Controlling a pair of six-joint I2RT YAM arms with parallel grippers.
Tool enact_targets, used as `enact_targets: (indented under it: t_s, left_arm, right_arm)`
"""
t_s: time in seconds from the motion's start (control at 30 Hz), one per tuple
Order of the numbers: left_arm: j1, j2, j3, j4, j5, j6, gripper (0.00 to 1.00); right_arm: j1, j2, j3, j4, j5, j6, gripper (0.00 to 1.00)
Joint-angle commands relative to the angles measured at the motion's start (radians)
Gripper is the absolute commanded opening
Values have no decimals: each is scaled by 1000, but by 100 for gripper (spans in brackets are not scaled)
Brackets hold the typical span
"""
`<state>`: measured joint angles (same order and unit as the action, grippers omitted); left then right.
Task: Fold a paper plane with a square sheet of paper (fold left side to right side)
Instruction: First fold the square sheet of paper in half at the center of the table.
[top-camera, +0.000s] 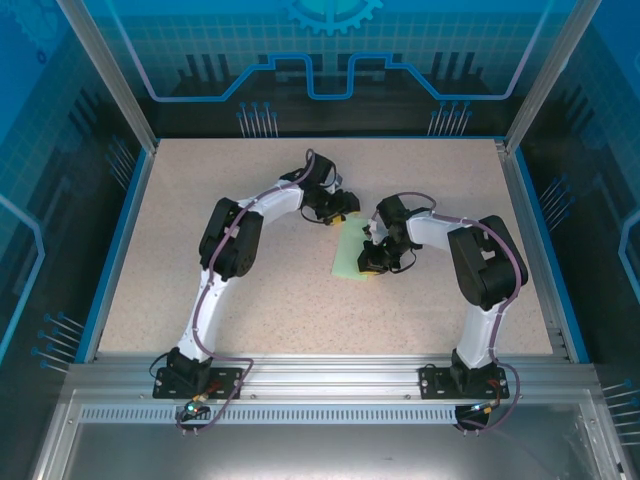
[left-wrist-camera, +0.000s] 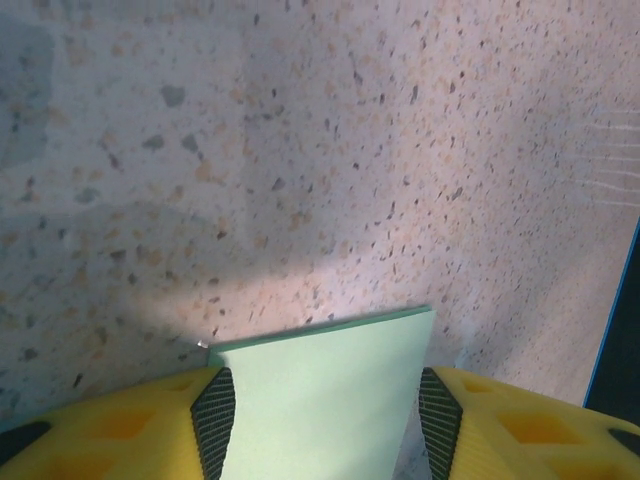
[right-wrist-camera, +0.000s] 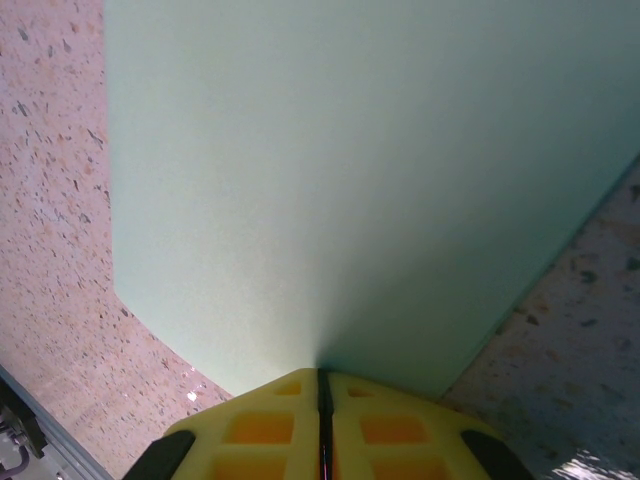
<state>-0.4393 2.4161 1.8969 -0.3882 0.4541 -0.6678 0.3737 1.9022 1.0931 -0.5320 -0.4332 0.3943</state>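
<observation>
Between parted left fingers (left-wrist-camera: 140, 425) lies the square sheet of paper (left-wrist-camera: 320, 395), right fingers (right-wrist-camera: 265, 428) pinching it.

White arms (top-camera: 203, 300), black joints (top-camera: 228, 240), lilac cables (top-camera: 516, 262), black bases (top-camera: 198, 381)

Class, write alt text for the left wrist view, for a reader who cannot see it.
A pale green paper lies between the two yellow fingers of the left claw, which stand apart at the bottom of the picture. Beyond the paper's far edge stretches a speckled beige table.
</observation>
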Motion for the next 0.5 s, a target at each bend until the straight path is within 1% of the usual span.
enact_targets:
  t_s: [0.0,0.13,0.27,0.33,0.4,0.47]
  left_arm:
    - [32,52,46,35,-58,-9,56]
    - [42,40,52,27,-58,-2,56]
    - [51,-47,11,8,-77,56,58]
    - [61,-122,-48,22,-84,73,59]
    - [68,-220,-149,55,-90,84,59]
    - [70,-313,-250,75,-93,101,59]
  right_arm:
    - [22,70,-41,-76,133,-11,9]
    - [22,56,-45,-59,107,-18,9]
    - [18,-10,-51,-6,39,-38,11]
    - [12,-52,-49,12,11,-46,13]
    - [-2,-103,-49,25,-10,-51,20]
    - [-22,-143,-47,19,-10,-58,25]
